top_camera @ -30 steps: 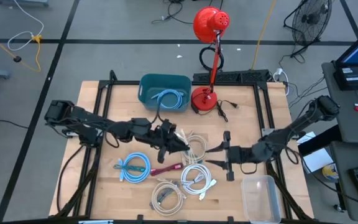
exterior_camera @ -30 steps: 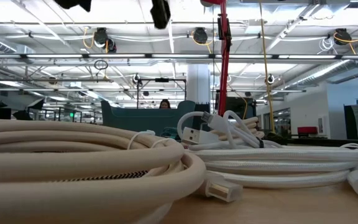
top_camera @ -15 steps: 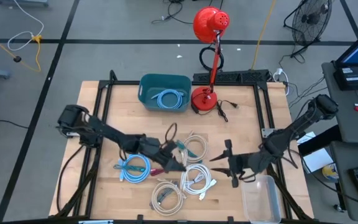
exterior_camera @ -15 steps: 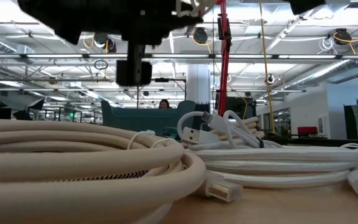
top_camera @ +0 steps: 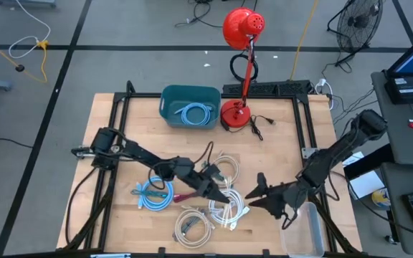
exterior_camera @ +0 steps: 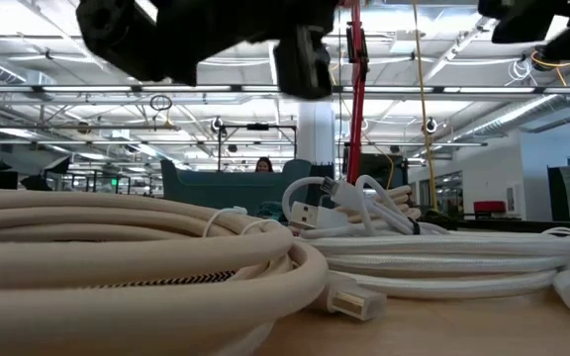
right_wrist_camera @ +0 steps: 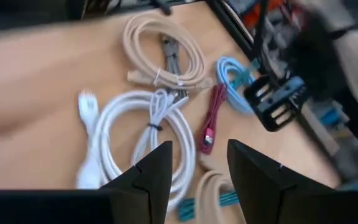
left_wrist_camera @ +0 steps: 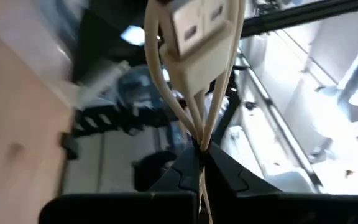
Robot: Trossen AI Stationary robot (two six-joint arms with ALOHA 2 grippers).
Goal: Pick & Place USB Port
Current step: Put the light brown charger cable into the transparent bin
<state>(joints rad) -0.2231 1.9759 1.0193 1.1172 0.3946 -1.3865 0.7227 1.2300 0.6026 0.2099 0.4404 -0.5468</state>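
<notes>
Several coiled USB cables lie mid-table: a white coil, a beige coil, a blue one and a maroon one. My left gripper hangs low over them, shut on a beige USB cable; the cable's two plugs stick out beyond the fingertips. My right gripper stands open just right of the white coil, with nothing between its fingers. In the low view both arms show only as dark shapes at the top. My left gripper pinches several thin strands of the beige cable between its two fingertips, a little behind the plugs. The fingers point roughly level, toward the table's right. The plug end stands out past the fingers in the air; where the rest of the cable lies is hidden by the gripper.
A teal bin holding a blue cable stands at the far middle, with a red desk lamp beside it. A clear plastic container sits at the near right corner. Another beige bundle lies behind the grippers.
My left gripper has come down and moved toward the near edge and the right, rolling as it went, still shut on the beige cable. My right gripper has also sunk and moved toward the near edge, rolling, and has stayed open.
</notes>
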